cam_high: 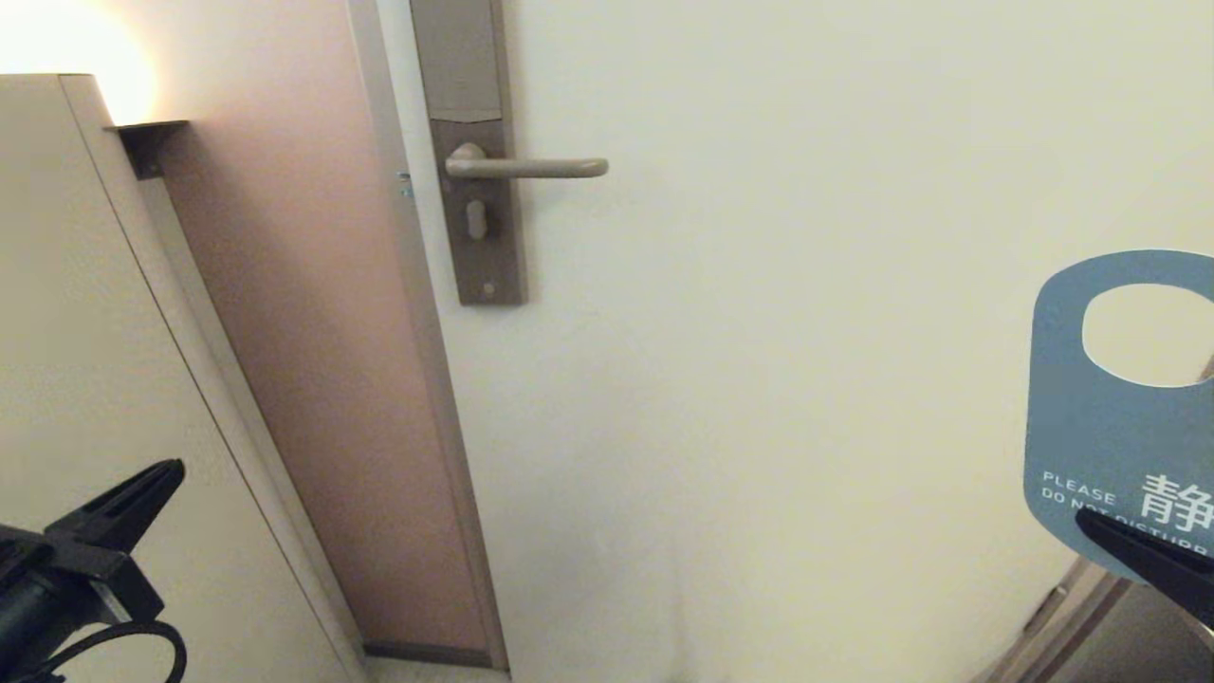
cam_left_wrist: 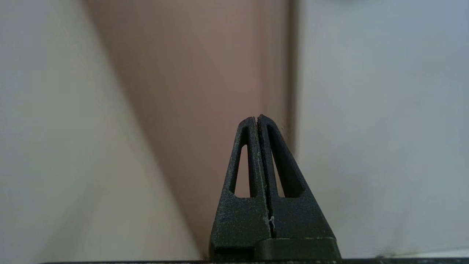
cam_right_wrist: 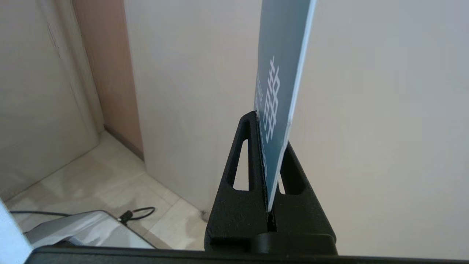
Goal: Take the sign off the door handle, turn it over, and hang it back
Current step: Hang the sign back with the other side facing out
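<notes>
The flat teal-blue door-hanger sign (cam_high: 1091,417), round-ended with an oval hole and white "PLEASE DO NOT DISTURB" lettering beside a white character, is off the door. It stands upright at the right edge of the head view, printed blue face toward the camera, hole uppermost.

Right hand (cam_right_wrist: 269,146): black, wedge-shaped fingers clamped together on the lower end of the sign. In the right wrist view the sign (cam_right_wrist: 280,73) rises edge-on from between the fingers (cam_right_wrist: 243,161), with its thin white edge visible along one side.

Left hand (cam_left_wrist: 258,119): fingers pressed fully together, nothing between them. In the head view it sits low at the left edge (cam_high: 142,489), pointing up and to the right, in front of a pale cabinet panel (cam_high: 85,285).

The slim horizontal bronze-grey lever door handle (cam_high: 531,168) projects to the right from a tall rectangular brown metal backplate (cam_high: 479,152) on the cream door (cam_high: 759,285). Nothing hangs on the lever. A small thumb-turn (cam_high: 476,220) sits on the backplate just below it. The sign is well apart from the handle, lower and far to the right.

A dark cable (cam_right_wrist: 135,212) lies on the pale tiled floor (cam_right_wrist: 110,161).
</notes>
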Available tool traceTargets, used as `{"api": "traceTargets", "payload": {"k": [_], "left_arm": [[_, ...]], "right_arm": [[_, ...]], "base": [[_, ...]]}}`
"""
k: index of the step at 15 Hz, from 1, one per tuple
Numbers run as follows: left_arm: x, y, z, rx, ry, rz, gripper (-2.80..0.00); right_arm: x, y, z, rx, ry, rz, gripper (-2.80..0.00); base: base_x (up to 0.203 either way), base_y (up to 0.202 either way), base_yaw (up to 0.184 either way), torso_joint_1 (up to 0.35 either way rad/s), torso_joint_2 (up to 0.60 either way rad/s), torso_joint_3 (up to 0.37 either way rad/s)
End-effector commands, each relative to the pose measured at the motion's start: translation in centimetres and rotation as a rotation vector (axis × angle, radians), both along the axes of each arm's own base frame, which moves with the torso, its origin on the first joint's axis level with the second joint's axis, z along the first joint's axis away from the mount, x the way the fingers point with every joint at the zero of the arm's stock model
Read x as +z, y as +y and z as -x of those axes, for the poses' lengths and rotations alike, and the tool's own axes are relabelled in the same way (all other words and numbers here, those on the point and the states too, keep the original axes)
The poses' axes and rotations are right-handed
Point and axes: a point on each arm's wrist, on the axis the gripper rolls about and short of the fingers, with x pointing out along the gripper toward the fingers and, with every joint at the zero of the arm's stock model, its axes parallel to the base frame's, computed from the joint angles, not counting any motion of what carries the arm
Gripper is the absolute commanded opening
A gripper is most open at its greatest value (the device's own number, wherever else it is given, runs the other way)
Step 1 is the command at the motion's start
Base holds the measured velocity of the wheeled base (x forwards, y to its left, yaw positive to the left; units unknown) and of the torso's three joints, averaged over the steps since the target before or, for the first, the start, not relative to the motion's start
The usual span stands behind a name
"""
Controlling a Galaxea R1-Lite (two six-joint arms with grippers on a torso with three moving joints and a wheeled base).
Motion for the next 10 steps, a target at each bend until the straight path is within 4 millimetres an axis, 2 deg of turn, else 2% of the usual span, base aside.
{"api": "traceTargets", "payload": {"k": [1,6,10], "left_arm": [[0.4,-0.1,2.0,0.022,-0.057,-0.005,-2.80],[-1.2,-0.4,8.1,0.050,-0.008,-0.012,-2.80],[-3.6,-0.6,11.4,0.065,0.072,-0.014,-2.80]], "right_arm": [[0.0,-0.1,0.1,-0.009,-0.008,0.001,-2.80],[-0.3,-0.4,0.6,-0.064,-0.020,0.003,-2.80],[-0.7,-0.7,1.2,-0.107,-0.032,0.007,-2.80]], "base": [[0.000,0.000,0.000,0.000,0.00,0.000],[0.000,0.000,0.000,0.000,0.00,0.000],[0.000,0.000,0.000,0.000,0.00,0.000]]}}
